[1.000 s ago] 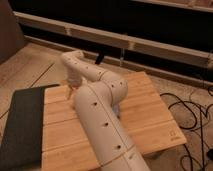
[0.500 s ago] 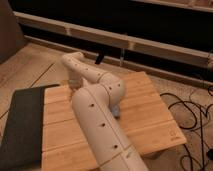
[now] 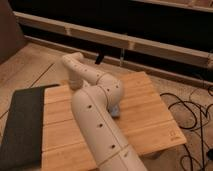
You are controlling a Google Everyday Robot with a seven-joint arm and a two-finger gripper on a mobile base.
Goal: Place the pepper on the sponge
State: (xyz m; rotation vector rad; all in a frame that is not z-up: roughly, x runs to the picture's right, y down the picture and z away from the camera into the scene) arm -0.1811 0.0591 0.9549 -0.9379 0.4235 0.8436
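My cream arm (image 3: 97,120) reaches up over the wooden table (image 3: 150,120), bends at the elbow (image 3: 109,92) and folds back left to the wrist (image 3: 75,67). The wrist points down at the table's back-left part. My gripper hangs below it, hidden by the upper arm. A blue-grey corner of the sponge (image 3: 116,111) peeks out on the table just right of the elbow. The pepper is hidden.
A large dark grey mat (image 3: 22,125) lies beside the table, to its left. Black cables (image 3: 195,115) lie on the floor to the right. A long pale rail (image 3: 125,40) runs behind the table, with a small black object (image 3: 100,57) under it.
A small orange bit showed beside the wrist one second ago and no longer shows. The arm has barely shifted.
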